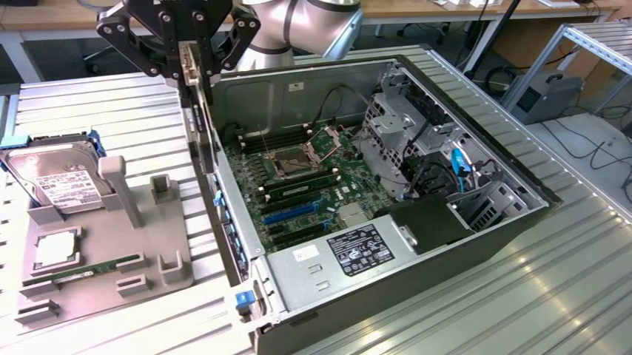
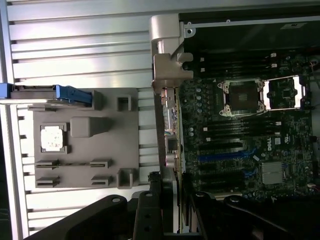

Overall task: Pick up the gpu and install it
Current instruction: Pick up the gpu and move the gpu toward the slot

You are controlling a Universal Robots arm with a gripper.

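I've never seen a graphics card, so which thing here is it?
Find the open computer case; above its wall on the exterior view's left hangs the black gripper. The thin card clamped edge-on in it is the gpu. Unlike the hard drive and memory stick lying on the grey tray, it hangs in the air with a silver bracket.

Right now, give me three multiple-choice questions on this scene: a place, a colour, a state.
1. Where is the hard drive? A in the case; B in the claw; C on the grey tray.
2. Its carrier is: A red; B blue; C yellow.
3. The gpu is: A held by the claw; B on the tray; C slotted in.
Answers: C, it sits on the tray beside the case; B, blue shows at its sides; A, the claw grips it at the case's edge.
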